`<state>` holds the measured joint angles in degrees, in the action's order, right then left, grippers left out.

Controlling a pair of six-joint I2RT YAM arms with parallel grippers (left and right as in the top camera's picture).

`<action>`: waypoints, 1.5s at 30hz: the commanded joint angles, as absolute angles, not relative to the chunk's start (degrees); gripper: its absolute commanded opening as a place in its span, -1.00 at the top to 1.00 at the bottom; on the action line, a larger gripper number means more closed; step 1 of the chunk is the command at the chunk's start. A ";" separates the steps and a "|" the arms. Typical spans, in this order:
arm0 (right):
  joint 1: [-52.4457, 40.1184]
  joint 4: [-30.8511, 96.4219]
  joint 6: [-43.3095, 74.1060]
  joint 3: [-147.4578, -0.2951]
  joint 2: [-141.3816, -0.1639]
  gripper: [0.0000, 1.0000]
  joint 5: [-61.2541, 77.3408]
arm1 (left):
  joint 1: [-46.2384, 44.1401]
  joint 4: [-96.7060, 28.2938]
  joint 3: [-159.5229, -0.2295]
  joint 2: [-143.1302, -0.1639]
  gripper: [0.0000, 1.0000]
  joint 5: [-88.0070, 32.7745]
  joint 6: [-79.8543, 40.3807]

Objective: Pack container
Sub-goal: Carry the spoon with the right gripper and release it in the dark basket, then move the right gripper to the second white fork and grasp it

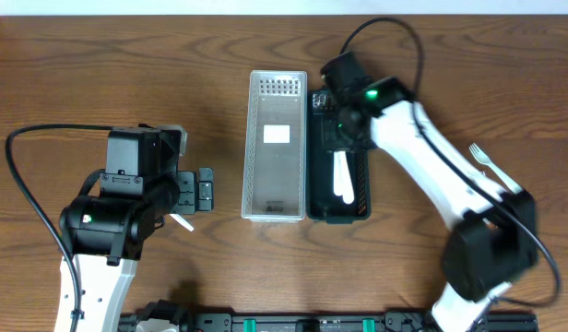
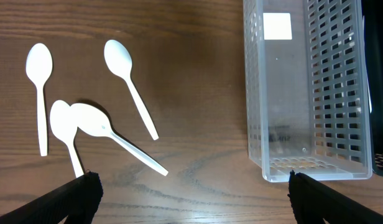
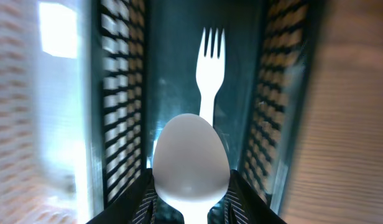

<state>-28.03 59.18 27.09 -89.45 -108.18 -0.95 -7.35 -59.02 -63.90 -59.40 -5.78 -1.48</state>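
My right gripper (image 1: 342,129) hangs over the dark slotted container (image 1: 366,189), shut on a white plastic spoon (image 3: 191,158) whose bowl sticks out between the jaws (image 3: 191,205). On the floor of that container (image 3: 120,93) lies a white fork (image 3: 210,59). Beside it on the left stands a clear slotted container (image 1: 249,148), which holds only a white label. My left gripper (image 1: 206,189) is left of the clear container (image 2: 341,93), open wide (image 2: 191,193) with bare table between its fingers. Several white spoons (image 2: 120,59) lie on the table ahead of it.
Another white fork (image 1: 482,157) lies on the table at the right, beside my right arm. A black cable (image 1: 26,184) loops at the far left. A rail (image 1: 293,323) runs along the table's front edge.
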 commanded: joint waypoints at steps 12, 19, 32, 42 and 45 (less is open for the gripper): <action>-27.86 62.81 22.81 -96.25 -109.56 -0.28 -1.69 | -7.49 -59.35 -64.84 -59.09 -0.96 -5.39 -1.32; -21.28 71.11 20.97 -104.62 -99.94 -0.98 -7.79 | -7.49 -59.35 -64.84 -59.09 -0.96 -5.39 -1.32; 6.92 80.77 -3.07 -93.03 -94.06 -0.98 -7.18 | -7.49 -59.35 -64.84 -59.09 -0.96 -5.39 -1.34; 14.72 63.33 -11.66 -70.94 -94.08 -0.98 -2.48 | -7.49 -59.40 -64.84 -59.09 -0.96 -5.39 -1.34; 16.91 57.95 -13.58 -66.87 -94.08 -0.99 -1.87 | -7.49 -59.40 -64.84 -59.09 -0.96 -5.39 -1.37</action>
<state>14.76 60.18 -9.67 -69.58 -93.80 -3.75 -7.35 -59.22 -63.90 -59.40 -5.78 -1.48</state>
